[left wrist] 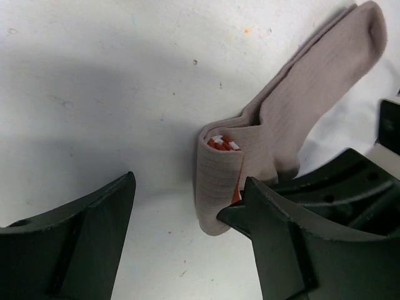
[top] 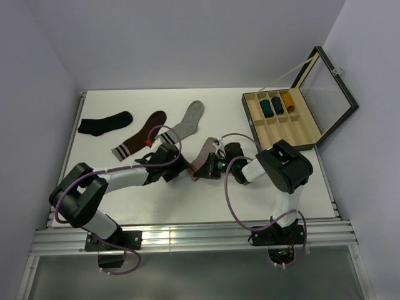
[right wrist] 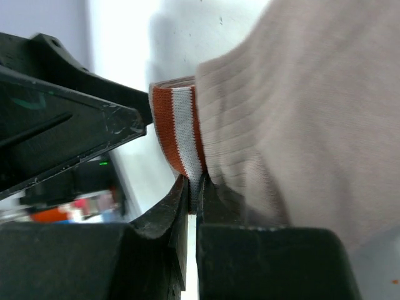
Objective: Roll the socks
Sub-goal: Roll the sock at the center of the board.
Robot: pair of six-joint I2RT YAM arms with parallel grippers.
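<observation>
Right gripper (right wrist: 194,187) pinches the pink sock's (right wrist: 300,125) folded striped cuff. Left gripper (left wrist: 187,186) stands spread around that fold. Left of the box (top: 282,132) lies the pink sock, the grey sock (top: 189,120) farther left.

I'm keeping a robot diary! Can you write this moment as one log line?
pink sock: cuff folded in | left gripper: open | right gripper: shut on pink sock | grey sock: lying flat
</observation>
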